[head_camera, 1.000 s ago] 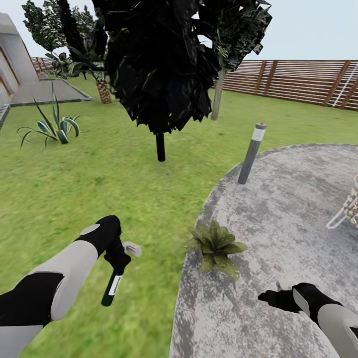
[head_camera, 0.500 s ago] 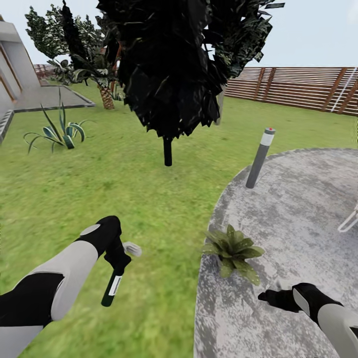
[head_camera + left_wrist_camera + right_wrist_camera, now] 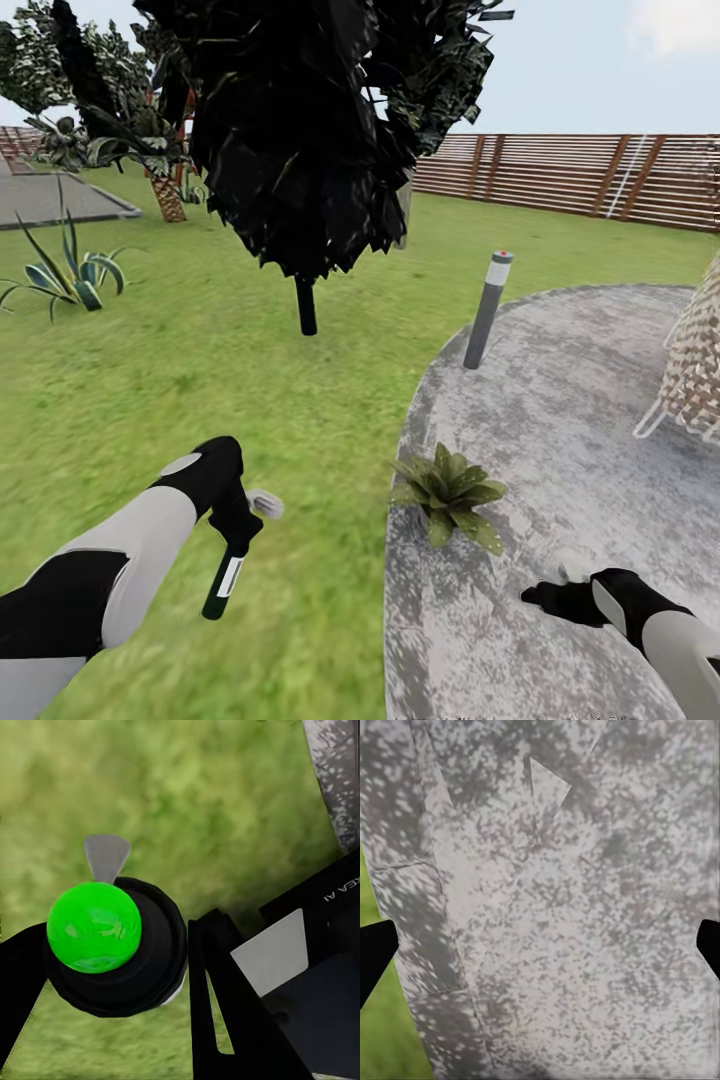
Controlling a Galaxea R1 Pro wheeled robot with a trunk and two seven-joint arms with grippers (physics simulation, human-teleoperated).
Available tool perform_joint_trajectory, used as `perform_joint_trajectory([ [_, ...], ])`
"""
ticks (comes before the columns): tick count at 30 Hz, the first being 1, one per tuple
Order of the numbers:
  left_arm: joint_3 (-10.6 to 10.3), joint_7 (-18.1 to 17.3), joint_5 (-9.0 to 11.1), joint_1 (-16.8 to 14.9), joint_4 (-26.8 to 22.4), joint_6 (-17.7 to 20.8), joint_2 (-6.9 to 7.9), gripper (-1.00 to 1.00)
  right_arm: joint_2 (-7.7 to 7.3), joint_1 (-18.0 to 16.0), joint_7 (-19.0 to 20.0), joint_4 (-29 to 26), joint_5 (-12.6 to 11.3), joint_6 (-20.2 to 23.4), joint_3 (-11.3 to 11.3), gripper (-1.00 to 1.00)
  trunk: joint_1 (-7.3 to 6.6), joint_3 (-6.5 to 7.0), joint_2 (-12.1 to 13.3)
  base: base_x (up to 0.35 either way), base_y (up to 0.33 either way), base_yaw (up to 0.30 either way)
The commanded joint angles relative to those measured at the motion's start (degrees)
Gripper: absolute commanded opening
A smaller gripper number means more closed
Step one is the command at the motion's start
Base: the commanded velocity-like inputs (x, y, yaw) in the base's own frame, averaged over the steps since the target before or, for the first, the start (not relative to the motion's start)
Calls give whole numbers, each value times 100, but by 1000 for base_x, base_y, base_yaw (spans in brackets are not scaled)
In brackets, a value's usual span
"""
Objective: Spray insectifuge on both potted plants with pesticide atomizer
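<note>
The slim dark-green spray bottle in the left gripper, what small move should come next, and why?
Probably swing the left gripper to the right, toward the small rosette of pointed green leaves at the round grey patio's edge. The slim dark-green bottle with the white label hangs over the lawn, well to the side of that plant, so spraying from here would likely miss.

Dark-green atomizer (image 3: pixel 224 582); speckled-green plant (image 3: pixel 449 493); mottled-grey patio (image 3: pixel 580 420).

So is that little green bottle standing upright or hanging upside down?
Tilted, hanging down. The left tool grips the pesticide atomizer at its upper end, its labelled body slanting toward the lawn.
</note>
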Motion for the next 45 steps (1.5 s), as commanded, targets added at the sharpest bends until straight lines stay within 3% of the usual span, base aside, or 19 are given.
perform_joint_trajectory([
  [1,-24,-51,-19,0,-11,61,6,-100,-4,-3,19,-5,30,33,-37,100,-1,-5,-2,0,1,-273],
  [6,-14,-43,-10,16,-10,63,20,-100,-13,-3,11,8,27,33,-31,100,-1,-5,-2,0,113,-256],
  [8,3,-46,-4,17,-21,63,138,-100,-13,-3,10,9,27,33,-30,100,-1,-5,-2,0,260,-96],
  [12,9,-49,6,18,-27,63,193,-100,-13,-3,9,9,27,33,-32,100,-1,-5,-2,0,296,-21],
  [20,9,-50,25,18,-27,63,184,-100,-13,-3,9,17,25,33,-30,100,-1,-5,-2,0,311,-52],
  [45,9,-50,25,18,-36,63,175,-100,-4,-3,9,18,27,33,-29,100,-1,-5,-2,0,282,-229],
])
